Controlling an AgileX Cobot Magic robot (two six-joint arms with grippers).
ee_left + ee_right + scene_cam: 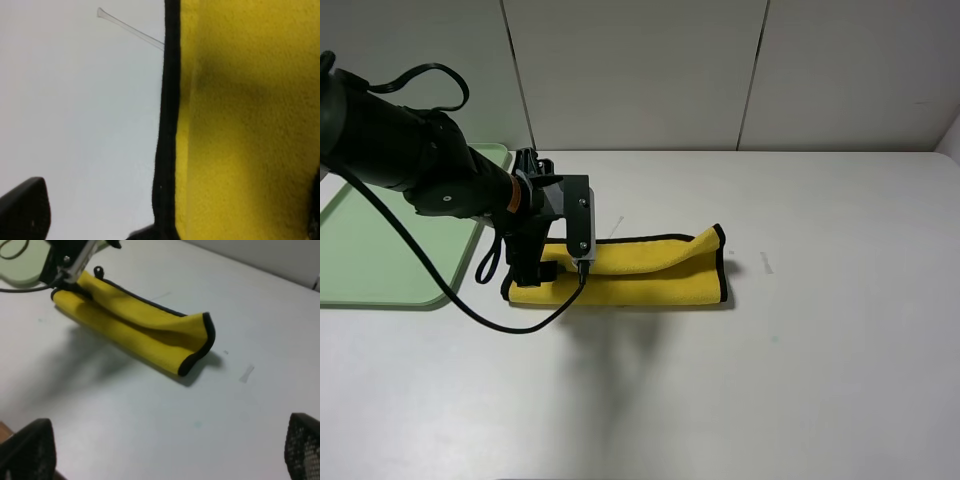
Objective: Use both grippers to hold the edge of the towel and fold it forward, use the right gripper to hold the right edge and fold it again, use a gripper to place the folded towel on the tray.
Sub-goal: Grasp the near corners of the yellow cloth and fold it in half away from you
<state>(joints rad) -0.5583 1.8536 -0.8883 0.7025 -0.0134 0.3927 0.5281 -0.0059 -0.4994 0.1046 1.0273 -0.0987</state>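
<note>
The yellow towel (pixel 640 272) lies folded into a long strip on the white table, its black-trimmed edge (pixel 167 125) running along the back. My left gripper (pixel 532 268) is down at the towel's left end. In the left wrist view its fingers (pixel 25 210) stand wide apart, with the trimmed edge between them. The right arm is out of the exterior view. The right gripper (pixel 165 452) is open and empty, well back from the towel (pixel 135 325), looking at its right end. The mint-green tray (pixel 380 250) lies at the left.
A thin clear strip (pixel 610 228) lies on the table just behind the towel. A small pale mark (pixel 767 263) sits to the right of the towel. The wall runs along the back of the table.
</note>
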